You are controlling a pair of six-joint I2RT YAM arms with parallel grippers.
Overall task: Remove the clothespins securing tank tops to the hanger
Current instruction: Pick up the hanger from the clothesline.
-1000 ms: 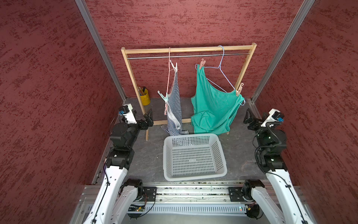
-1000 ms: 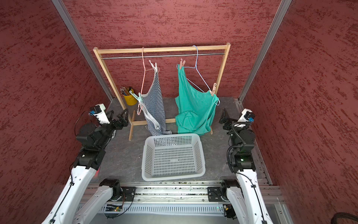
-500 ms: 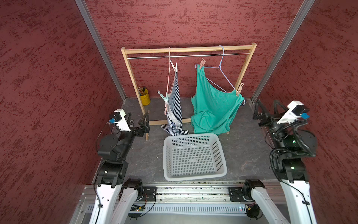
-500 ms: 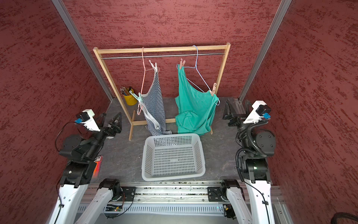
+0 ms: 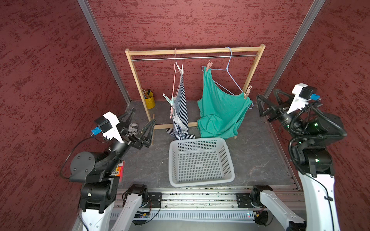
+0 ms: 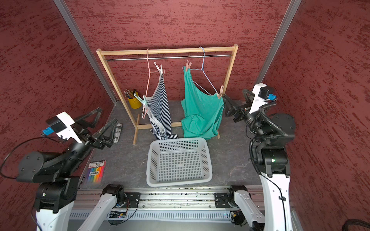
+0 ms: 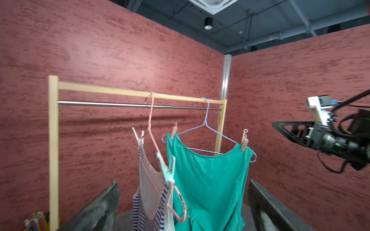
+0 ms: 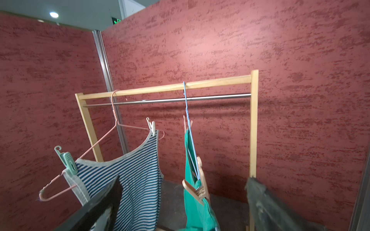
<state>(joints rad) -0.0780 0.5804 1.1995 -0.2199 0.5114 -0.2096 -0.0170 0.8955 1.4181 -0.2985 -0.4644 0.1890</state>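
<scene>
A navy-and-white striped tank top [image 5: 181, 108] hangs on a pink hanger [image 5: 174, 80], pinned by a white clothespin [image 5: 180, 68] and a mint green one [image 5: 169, 101]. A teal tank top [image 5: 220, 108] hangs on a blue hanger [image 5: 230, 74], held by two pale pink clothespins, the inner [image 5: 209, 65] and the outer [image 5: 247, 93]. My left gripper [image 5: 143, 115] stands open, left of the striped top and well short of it. My right gripper [image 6: 233, 93] is open, its nearer fingertip close beside the outer pink clothespin [image 8: 197, 186], which shows between the jaws in the right wrist view.
The hangers hang from a wooden rack [image 5: 194, 51] with a metal rail at the back. A grey slotted basket [image 5: 172, 160] sits in front of the tops. A yellow cup of pencils [image 5: 150, 100], a printed can [image 5: 133, 128] and a coloured pack [image 6: 96, 172] lie on the left. Red walls close both sides.
Both arms have risen from a low folded pose. The left gripper swung out left and up. The right gripper lifted toward the teal top's outer pin. Both stayed open.
</scene>
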